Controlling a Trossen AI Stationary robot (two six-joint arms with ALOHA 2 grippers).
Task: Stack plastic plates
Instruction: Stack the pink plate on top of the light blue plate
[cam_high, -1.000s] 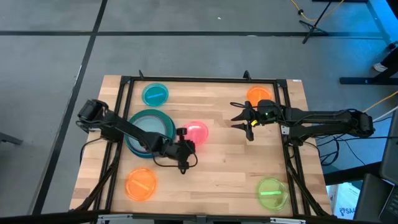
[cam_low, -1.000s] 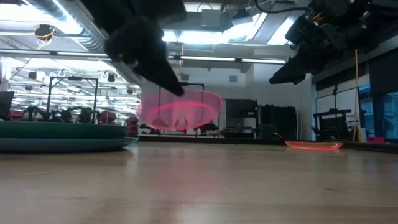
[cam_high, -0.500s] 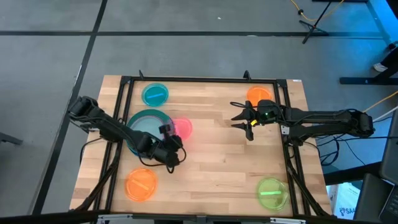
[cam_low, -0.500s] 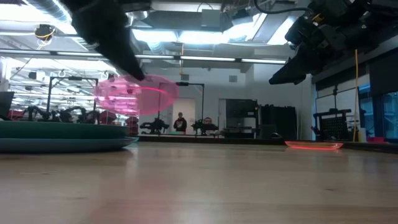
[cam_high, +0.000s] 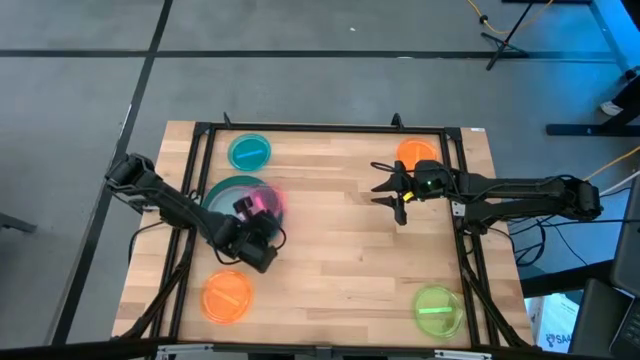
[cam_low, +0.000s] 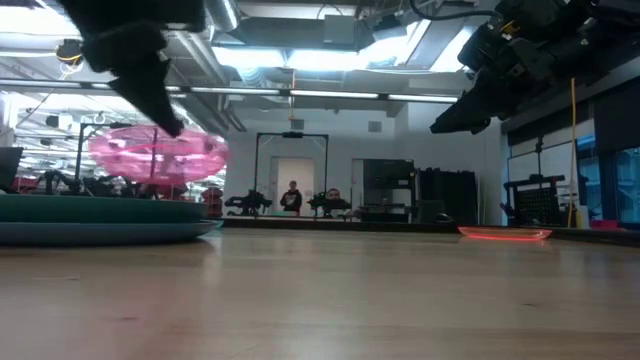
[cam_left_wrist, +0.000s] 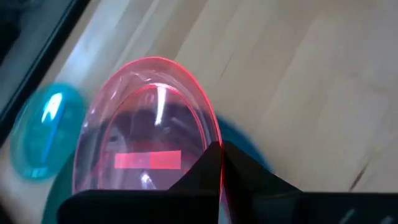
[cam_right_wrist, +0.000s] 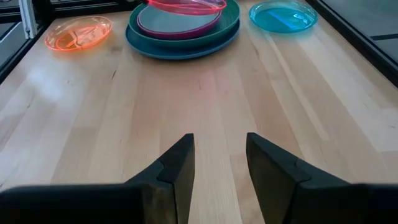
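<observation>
My left gripper (cam_high: 256, 226) is shut on a clear pink plate (cam_high: 264, 203) and carries it above the stack with a large teal plate at the bottom (cam_high: 222, 210). In the low view the pink plate (cam_low: 158, 153) hangs clear above the teal stack (cam_low: 100, 226). The right wrist view shows a smaller magenta-rimmed plate (cam_right_wrist: 177, 22) lying in the teal one (cam_right_wrist: 186, 38). My right gripper (cam_high: 399, 199) waits open above the table's right half, its fingers apart (cam_right_wrist: 217, 163). My left gripper pinches the pink plate at its rim (cam_left_wrist: 212, 138), on the side toward the table's near edge. One finger (cam_left_wrist: 208, 171) lies over the rim; the other is in view on its outer side. The plate is lifted clear, about level, over the teal stack.
Single plates lie flat on the wood: a blue one (cam_high: 249, 152) far left, an orange one (cam_high: 227, 297) near left, another orange one (cam_high: 414, 151) far right, a lime green one (cam_high: 438, 311) near right. A black frame (cam_high: 320, 128) borders the table. Bare wood lies in the middle.
My left gripper has carried the pink plate toward the table's left edge, from the table's middle to above the teal stack, keeping it lifted and held.
</observation>
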